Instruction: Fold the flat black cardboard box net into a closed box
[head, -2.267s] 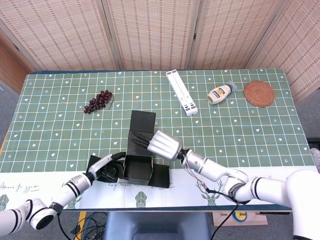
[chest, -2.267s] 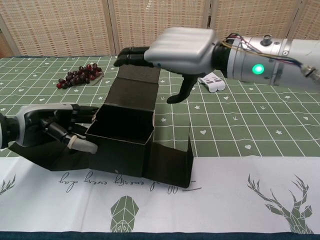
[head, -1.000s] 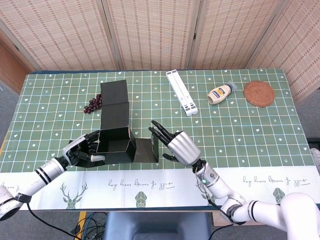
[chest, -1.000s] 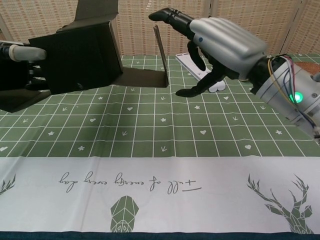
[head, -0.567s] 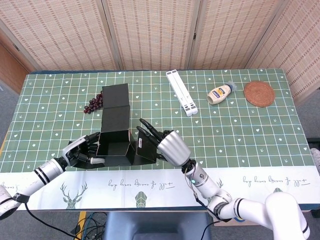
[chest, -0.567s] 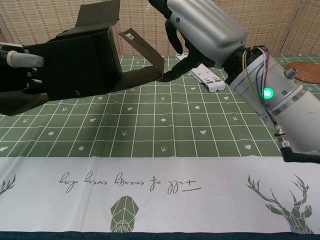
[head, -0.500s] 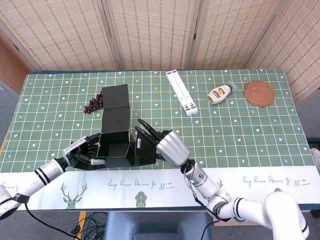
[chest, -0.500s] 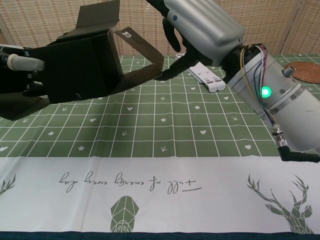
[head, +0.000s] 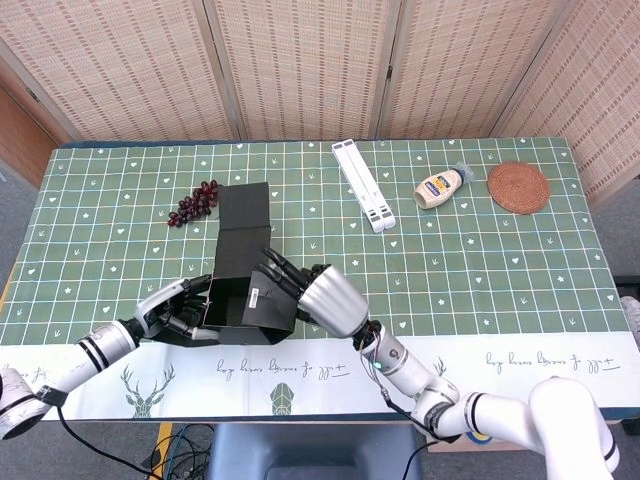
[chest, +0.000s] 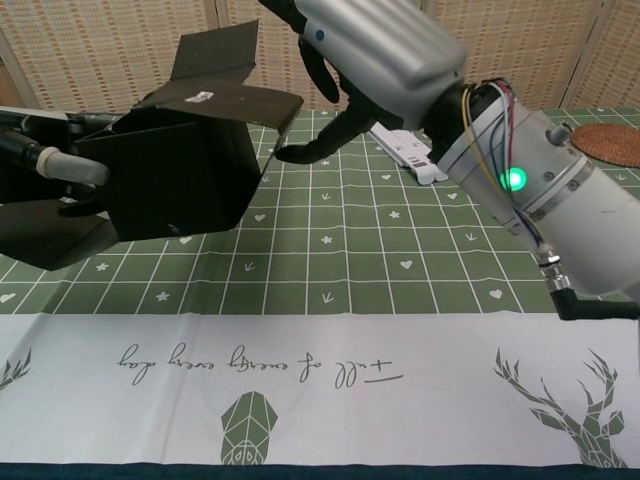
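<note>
At the table's near left, the left hand (head: 172, 311) holds the half-formed black box (head: 240, 282) by its left flap, fingers curled against the cardboard, the box lifted clear of the green checked tablecloth (head: 500, 260). Within the last second the right-side flap, which lay folded outward, has been pushed over the box's open top. The right hand (head: 322, 297) pushes its outer edge with the thumb, gripping nothing. That puts one side panel folded in; the long lid panel (head: 244, 208) lies unfolded behind, so closing is likely the next stage. The grapes (head: 196, 201) lie just left of that lid's far end and could be brushed. To the right, the white stand (head: 362, 184), sauce bottle (head: 440, 186) and round mat (head: 518, 186) sit well apart, leaving open cloth. The front edge lies close to both forearms.
</note>
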